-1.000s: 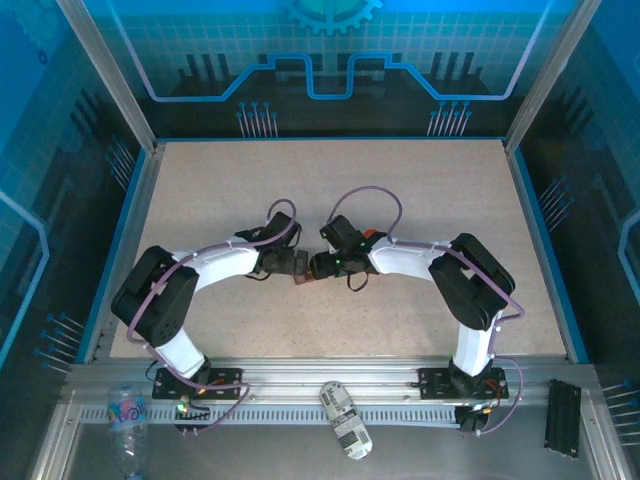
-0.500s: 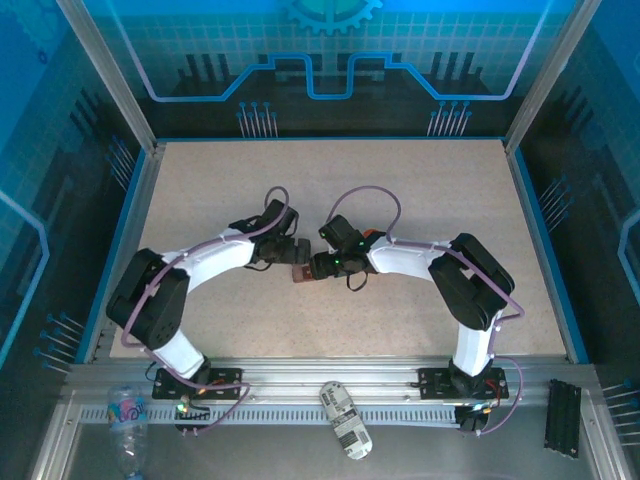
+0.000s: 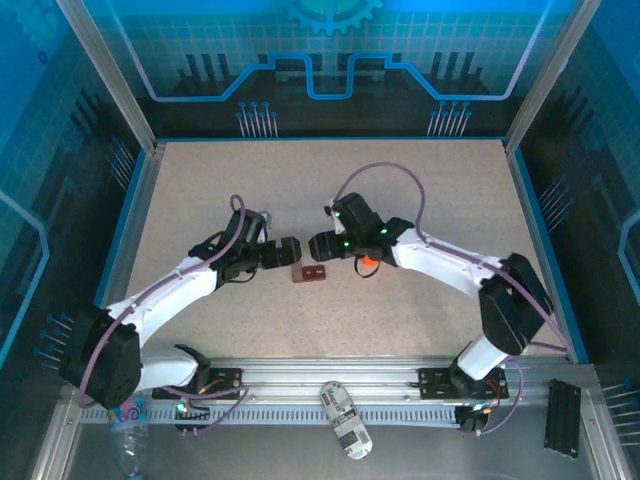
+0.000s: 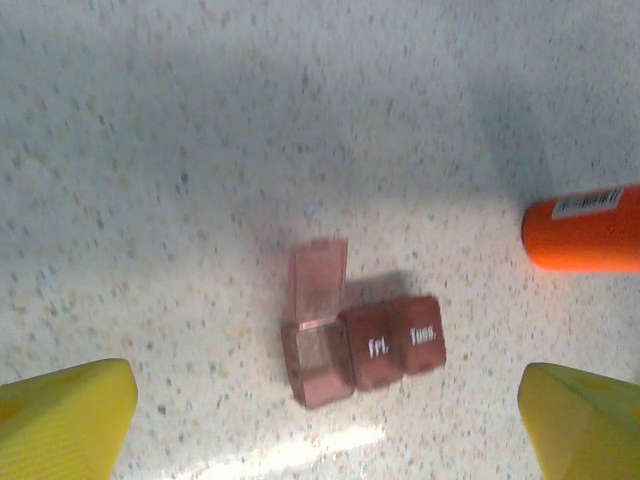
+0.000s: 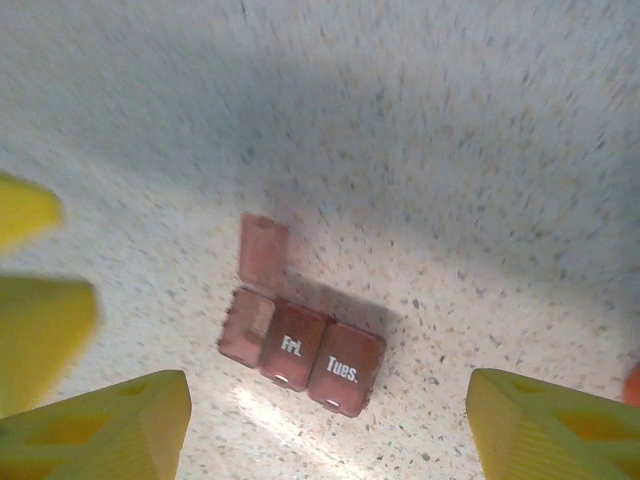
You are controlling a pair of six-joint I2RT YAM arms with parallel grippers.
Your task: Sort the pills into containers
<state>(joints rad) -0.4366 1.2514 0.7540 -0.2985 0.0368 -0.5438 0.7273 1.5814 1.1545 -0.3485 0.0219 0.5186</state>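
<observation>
The speckled table (image 3: 430,200) carries little. Across it the left arm (image 3: 170,290) and the right arm (image 3: 450,265) now reach in from further out. A second ago they were bunched together right over the middle; both have since drawn back and up.

The left gripper (image 3: 288,252) hangs just left of the centre with its yellow fingers (image 4: 60,415) spread wide and nothing between them. The right gripper (image 3: 318,246) faces it from the other side. Its fingers (image 5: 555,425) are also parted and empty, wider than a moment ago.

The orange bottle (image 3: 367,263) stands upright under the right wrist, near the box but not touching it.

The maroon pill box (image 3: 309,274) sits flat and free on the table between and just nearer than the two grippers. The wrist views show a row of three cells, the two marked "Fri." and "Tues." closed.

The lid (image 4: 318,280) of the end cell (image 4: 318,365) stands up, open. Nothing lies inside that cell.

With both grippers clear and one cell open, the opening step looks finished. The next step is likely fetching pills, probably from the bottle
</observation>
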